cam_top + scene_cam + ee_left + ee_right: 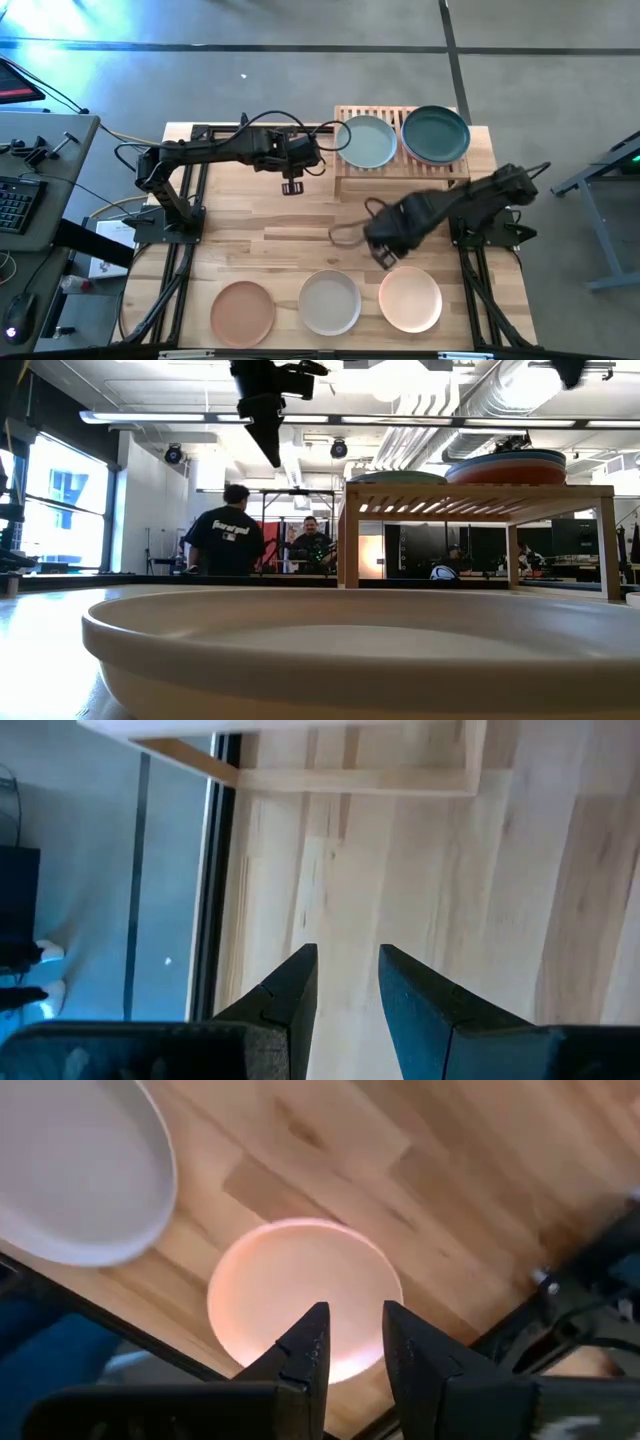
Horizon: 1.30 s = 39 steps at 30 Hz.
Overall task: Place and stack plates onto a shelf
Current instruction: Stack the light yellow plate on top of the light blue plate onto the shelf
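1. The right gripper (385,256) hangs above the peach plate (410,299) at the near edge of the table (250,240), its fingers (306,1348) a narrow gap apart and holding nothing. With so small a gap, the jaws may land on top of the rim instead of straddling it, and the plate would likely skid or tip rather than lift.

2. The grey-white plate (330,301) sits just beside the peach one, and the terracotta plate (242,311) lies further along the same row. A sideways push on the peach plate could knock it into its neighbour, or send it off the near edge, which is close by.

3. The shelf (352,120) at the far side already carries a single mint green plate (367,142) and one pile: a dark teal plate (435,134) tops the pile, with more plates visible beneath in the low view. A plate set down off-centre may slide off or shift the pile under it.

4. The left gripper (292,186) hovers over bare table just to the left of the shelf, jaws slightly apart and empty. The right arm's likely path to the shelf passes near it, so the arms could collide.
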Each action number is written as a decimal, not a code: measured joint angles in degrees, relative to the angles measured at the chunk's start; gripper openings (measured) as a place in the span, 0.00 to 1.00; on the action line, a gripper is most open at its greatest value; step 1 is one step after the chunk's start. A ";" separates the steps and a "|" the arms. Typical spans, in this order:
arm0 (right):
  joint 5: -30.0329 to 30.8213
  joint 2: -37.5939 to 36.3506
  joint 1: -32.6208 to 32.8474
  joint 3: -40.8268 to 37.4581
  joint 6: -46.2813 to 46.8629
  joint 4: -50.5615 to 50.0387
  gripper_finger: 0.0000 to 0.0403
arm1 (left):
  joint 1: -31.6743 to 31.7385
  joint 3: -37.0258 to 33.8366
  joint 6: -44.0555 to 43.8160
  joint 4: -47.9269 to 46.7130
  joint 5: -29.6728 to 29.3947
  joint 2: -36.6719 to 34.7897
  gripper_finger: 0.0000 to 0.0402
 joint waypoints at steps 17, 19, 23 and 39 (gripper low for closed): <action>-1.27 0.02 18.50 -14.70 3.28 20.74 0.18 | 0.00 0.00 -15.99 2.10 1.63 0.00 0.25; -0.85 0.02 19.73 -16.49 4.84 22.59 0.18 | 0.00 0.00 -17.58 2.10 1.64 0.00 0.25; -0.86 0.02 21.67 -19.20 7.52 26.52 0.18 | 0.00 0.00 -19.44 2.07 1.65 0.00 0.25; 0.24 6.88 29.04 -23.64 7.76 45.80 0.29 | 0.00 0.00 -23.96 2.03 5.52 0.00 0.25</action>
